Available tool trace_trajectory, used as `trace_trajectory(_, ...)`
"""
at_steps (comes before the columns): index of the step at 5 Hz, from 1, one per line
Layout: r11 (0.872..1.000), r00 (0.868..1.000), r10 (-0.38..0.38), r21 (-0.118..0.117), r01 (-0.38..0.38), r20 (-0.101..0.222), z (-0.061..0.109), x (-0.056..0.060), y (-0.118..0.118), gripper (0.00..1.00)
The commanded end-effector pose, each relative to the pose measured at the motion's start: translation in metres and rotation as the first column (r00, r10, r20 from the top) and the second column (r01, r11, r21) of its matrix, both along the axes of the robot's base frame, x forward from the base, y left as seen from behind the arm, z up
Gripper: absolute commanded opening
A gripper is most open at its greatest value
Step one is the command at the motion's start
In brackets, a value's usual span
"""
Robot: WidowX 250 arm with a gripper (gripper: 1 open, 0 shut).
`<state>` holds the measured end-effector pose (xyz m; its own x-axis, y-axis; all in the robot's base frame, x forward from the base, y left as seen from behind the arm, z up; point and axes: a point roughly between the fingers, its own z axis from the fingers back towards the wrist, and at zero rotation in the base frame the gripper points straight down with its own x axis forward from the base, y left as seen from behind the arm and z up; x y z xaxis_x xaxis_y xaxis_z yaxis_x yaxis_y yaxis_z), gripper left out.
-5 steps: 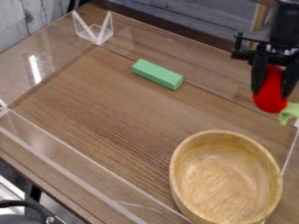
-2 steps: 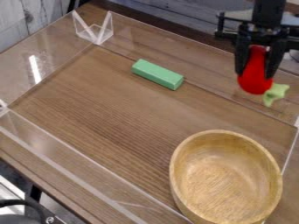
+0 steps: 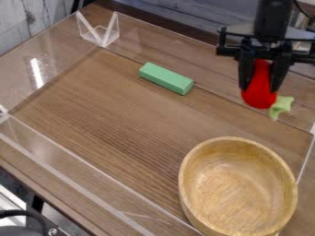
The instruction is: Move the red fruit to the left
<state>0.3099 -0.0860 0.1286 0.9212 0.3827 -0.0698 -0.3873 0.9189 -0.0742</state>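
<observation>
Black metal makes up the hand point(image 3: 260, 72), which we see at the upper right, pointing straight down from a dark arm point(image 3: 274, 16) that leaves the top edge. Its two fingers point(image 3: 244, 70) are clamped on the red fruit point(image 3: 259, 87), a small bright red oval toy strawberry. We see the fruit hanging upright between the fingers, lifted above the desk point(image 3: 129, 129). A bit of light green point(image 3: 283, 104) shows just to the right of the fruit's lower end; we cannot tell for certain whether this is its leafy stem.

We take the wooden bowl point(image 3: 240, 187) as our landmark. It is round, pale and shallow, and it sits at the lower right of the desk with nothing inside it. The hand and fruit are directly beyond the bowl, toward the far edge, and well apart from its rim. A flat green rectangular block point(image 3: 165, 78) lies beyond the bowl and off to its left, at a slant, near the far side. The desk is brown wood grain, ringed by low clear plastic walls point(image 3: 74, 180). A clear plastic bracket point(image 3: 99, 31) stands at the far left corner, farthest from the bowl.
</observation>
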Motion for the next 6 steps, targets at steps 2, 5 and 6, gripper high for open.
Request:
trace_trajectory(2, 0.989, 0.985, 0.146, -0.008, -0.146, 0.090, 0.010, 0.005, 0.026, 0.00)
trace_trajectory(5, 0.997, 0.990, 0.072, 0.013, -0.075, 0.125, -0.022, 0.008, 0.130, 0.00)
trace_trajectory(6, 0.997, 0.987, 0.077, 0.016, -0.080, 0.138, -0.024, 0.007, 0.152, 0.00)
